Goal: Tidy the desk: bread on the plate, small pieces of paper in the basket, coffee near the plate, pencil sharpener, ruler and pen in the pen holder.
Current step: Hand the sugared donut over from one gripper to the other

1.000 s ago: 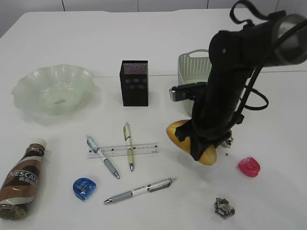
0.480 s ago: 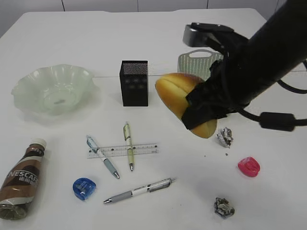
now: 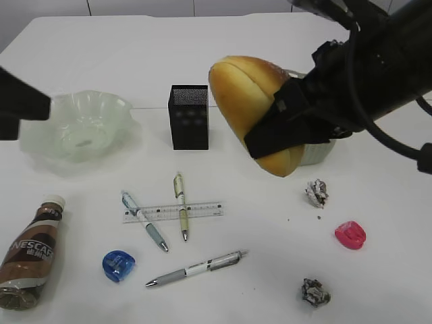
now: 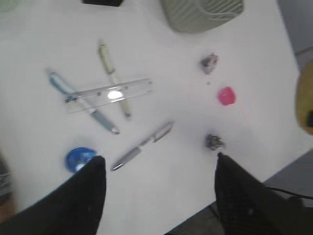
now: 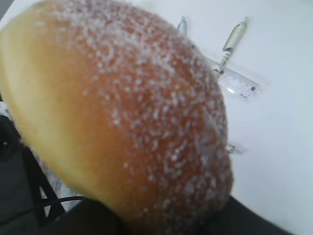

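My right gripper [image 3: 275,135] is shut on the golden sugared bread [image 3: 250,108] and holds it high above the table; the bread fills the right wrist view [image 5: 122,112]. The pale green glass plate [image 3: 74,125] sits at the far left. My left gripper [image 4: 156,171] is open and empty, high over the table, and shows as a dark blur [image 3: 20,104] at the left edge. The coffee bottle [image 3: 34,253] lies at the front left. The ruler [image 3: 172,211], three pens, the blue sharpener [image 3: 119,264] and the pink sharpener [image 3: 350,234] lie on the table.
The black pen holder [image 3: 189,116] stands mid-table. The white basket [image 3: 317,154] is mostly hidden behind the bread and right arm. Two crumpled paper pieces lie at the right [image 3: 316,192] and the front right [image 3: 315,292].
My right gripper has lifted the bread off the table and carried it up and to the left. The left arm has come into view at the left edge.
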`<state>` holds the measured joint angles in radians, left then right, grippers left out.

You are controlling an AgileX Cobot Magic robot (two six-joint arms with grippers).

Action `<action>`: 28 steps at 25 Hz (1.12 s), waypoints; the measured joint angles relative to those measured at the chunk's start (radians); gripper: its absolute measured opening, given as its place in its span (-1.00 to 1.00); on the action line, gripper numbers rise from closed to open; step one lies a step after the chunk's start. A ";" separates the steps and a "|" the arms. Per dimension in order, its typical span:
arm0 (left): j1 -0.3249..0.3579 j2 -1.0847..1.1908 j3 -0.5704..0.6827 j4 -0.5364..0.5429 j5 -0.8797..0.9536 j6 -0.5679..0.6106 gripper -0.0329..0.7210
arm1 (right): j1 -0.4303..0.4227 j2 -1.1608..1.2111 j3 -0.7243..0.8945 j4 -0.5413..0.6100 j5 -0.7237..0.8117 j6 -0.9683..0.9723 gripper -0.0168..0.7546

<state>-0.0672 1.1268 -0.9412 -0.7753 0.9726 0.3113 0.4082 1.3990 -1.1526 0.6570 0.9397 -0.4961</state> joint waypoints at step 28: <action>-0.229 0.465 -0.088 -0.955 0.195 0.597 0.66 | 0.002 0.000 0.002 0.237 -0.009 -0.048 -0.46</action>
<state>-0.2962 1.5915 -1.0288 -1.7299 1.1681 0.9083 0.4098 1.3992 -1.1509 0.8941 0.9310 -0.5443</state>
